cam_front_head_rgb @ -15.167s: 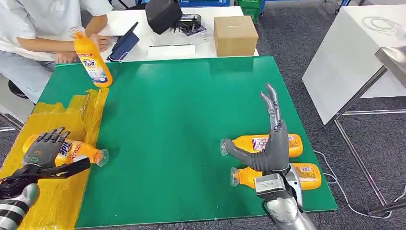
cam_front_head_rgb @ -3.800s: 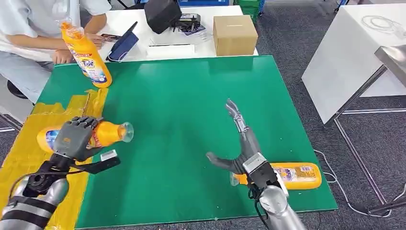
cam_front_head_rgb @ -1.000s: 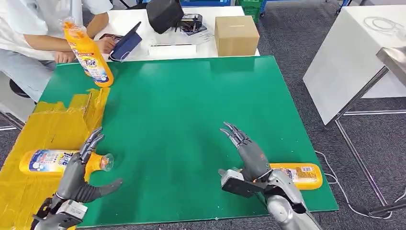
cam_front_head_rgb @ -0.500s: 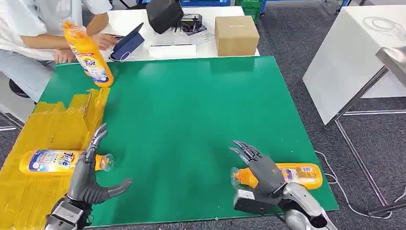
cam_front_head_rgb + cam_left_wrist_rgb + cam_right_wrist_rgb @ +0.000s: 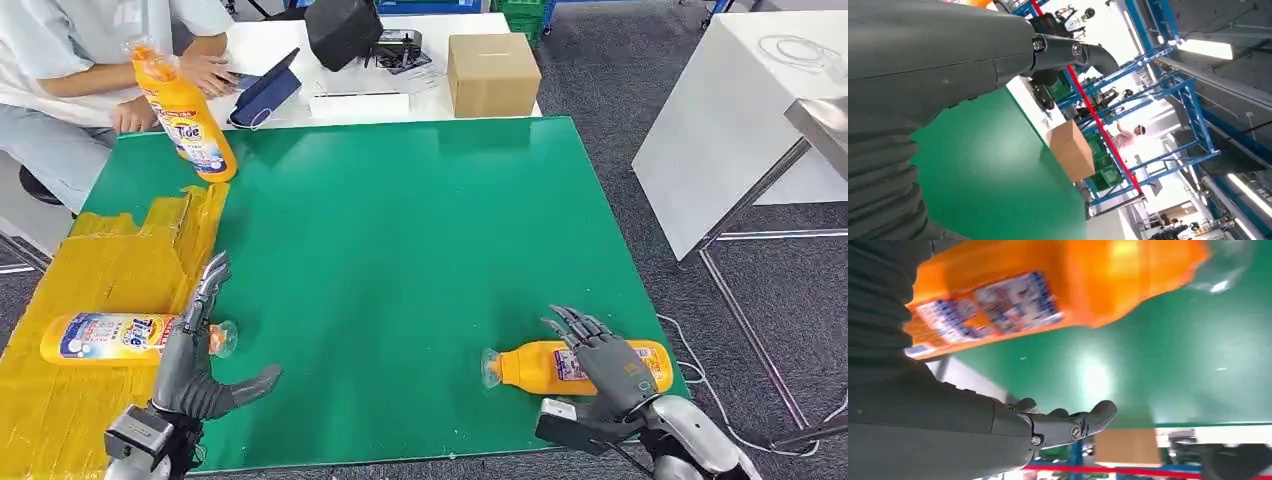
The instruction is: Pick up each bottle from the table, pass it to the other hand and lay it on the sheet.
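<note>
— At the table's near right edge, what do you see?
— Your right hand (image 5: 612,368) lies over an orange Tide bottle (image 5: 560,366) lying on the green mat (image 5: 400,250), fingers held open above it; they do not grip it.
— And on the left?
— Your left hand (image 5: 195,360) is spread wide and holds nothing, just beside a second bottle (image 5: 110,337) lying on the yellow sheet (image 5: 110,270). A third bottle (image 5: 185,115) stands at the mat's far left corner, beside a seated person (image 5: 80,60).

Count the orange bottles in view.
3: one lying on the yellow sheet at, one on the green mat under the right hand at, one upright far-left.
</note>
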